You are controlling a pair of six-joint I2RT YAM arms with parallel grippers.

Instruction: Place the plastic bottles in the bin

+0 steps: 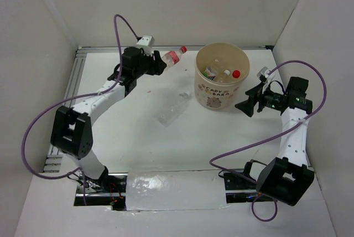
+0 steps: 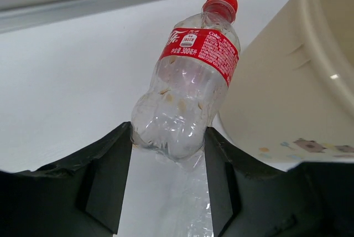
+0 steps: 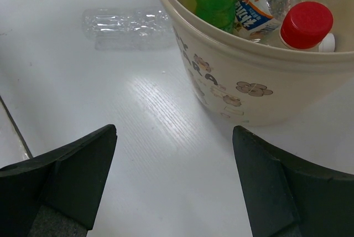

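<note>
place: robot lab cell | evidence: white enclosure walls; aluminium-framed table; purple cables

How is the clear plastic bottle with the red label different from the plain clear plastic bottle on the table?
The red-label bottle is held by the left gripper; the plain bottle lies loose on the table. The red-label bottle carries a label; the plain bottle shows none. Both are see-through.

left arm extends forward from its base, elbow bent near the left edge, wrist angled toward the far right. left gripper has both fingers clamped on the base of the red-capped bottle. right arm extends forward, wrist turned leftward. right gripper has jaws spread wide, holding nothing.
</note>
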